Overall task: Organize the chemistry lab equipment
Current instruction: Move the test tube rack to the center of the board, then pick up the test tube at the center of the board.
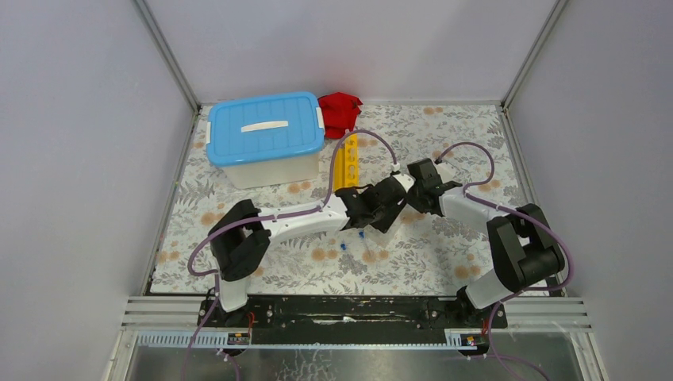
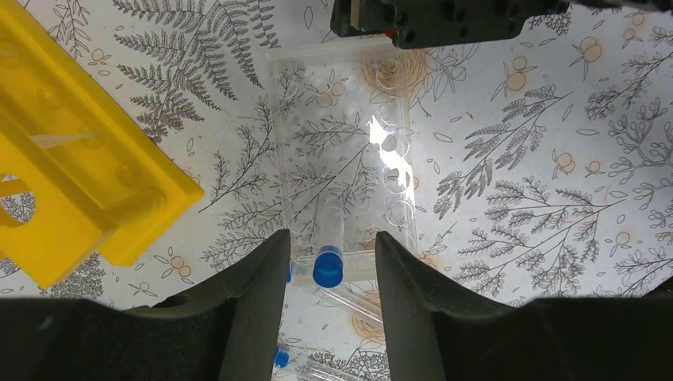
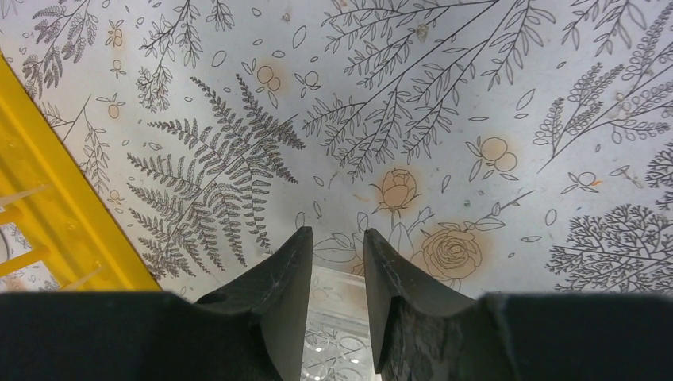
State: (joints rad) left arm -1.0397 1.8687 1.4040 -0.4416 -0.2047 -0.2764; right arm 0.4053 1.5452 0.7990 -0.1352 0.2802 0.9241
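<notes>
The left gripper (image 2: 331, 240) has its dark fingers apart on either side of a small clear blue-capped tube (image 2: 328, 267), not touching it. The tube stands in the near end of a clear plastic tube holder (image 2: 341, 143). The right gripper (image 3: 337, 232) is part open by that holder's far end. A long yellow holed rack (image 2: 71, 175) lies just left on the floral table cover (image 2: 516, 198), and loose tubes (image 2: 282, 357) lie nearby.

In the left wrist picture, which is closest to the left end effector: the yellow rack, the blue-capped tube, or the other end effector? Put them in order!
1. The tube, between the left end effector fingers.
2. The rack, just to the left.
3. The right end effector, farthest, at the holder far end.
</notes>
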